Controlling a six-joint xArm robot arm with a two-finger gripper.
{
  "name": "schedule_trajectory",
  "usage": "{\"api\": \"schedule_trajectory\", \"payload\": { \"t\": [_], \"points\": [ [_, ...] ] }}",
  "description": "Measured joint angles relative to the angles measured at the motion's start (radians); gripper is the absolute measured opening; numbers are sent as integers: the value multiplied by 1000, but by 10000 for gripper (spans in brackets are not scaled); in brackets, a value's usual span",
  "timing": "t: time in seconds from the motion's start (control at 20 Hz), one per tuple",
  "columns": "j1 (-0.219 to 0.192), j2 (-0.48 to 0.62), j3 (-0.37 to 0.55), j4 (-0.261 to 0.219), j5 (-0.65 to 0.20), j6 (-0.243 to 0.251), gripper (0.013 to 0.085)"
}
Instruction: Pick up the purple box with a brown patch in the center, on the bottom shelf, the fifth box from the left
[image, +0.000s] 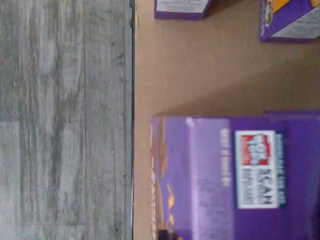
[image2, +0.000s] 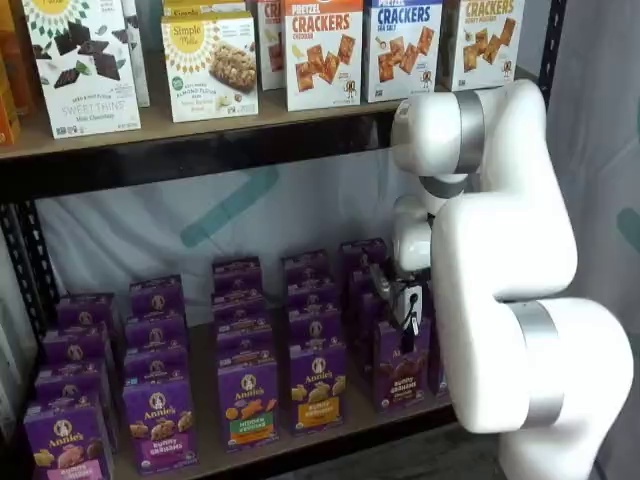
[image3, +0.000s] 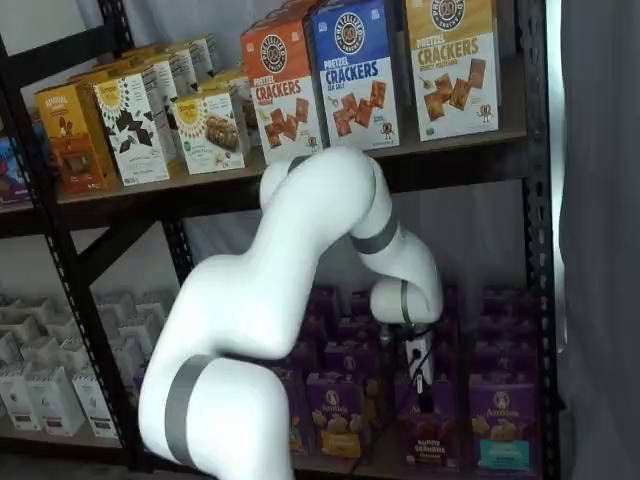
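One purple box (image2: 402, 365), labelled "Annie's Bunny Grahams", stands directly beneath my tool (image2: 408, 322). I cannot tell the tool's opening. "SCAN" reads on its top in the wrist view.

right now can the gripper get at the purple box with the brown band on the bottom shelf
Probably yes. The gripper hangs right over the purple box, which stands in the front row of the bottom shelf with nothing in front of it. Whether the fingers are open cannot be told.
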Motion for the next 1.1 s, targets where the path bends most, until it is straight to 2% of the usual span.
{"api": "schedule_trajectory", "payload": {
  "t": [0.05, 0.1, 0.25, 0.7, 0.75, 0.8, 0.95, 1.1],
  "points": [
    [-1, -3, 4, -1, -2, 0, 490],
    [-1, -6, 8, -1, -3, -1, 490],
    [-2, -15, 19, 4, -4, -6, 410],
    [-5, -35, 44, -44, -5, 35, 410],
    [-7, -38, 51, -56, -14, 44, 370],
    [-7, -40, 53, -60, -14, 47, 370],
    [-7, -47, 60, -57, -14, 44, 290],
    [-8, -54, 62, -68, 1, 54, 290]
  ]
}}
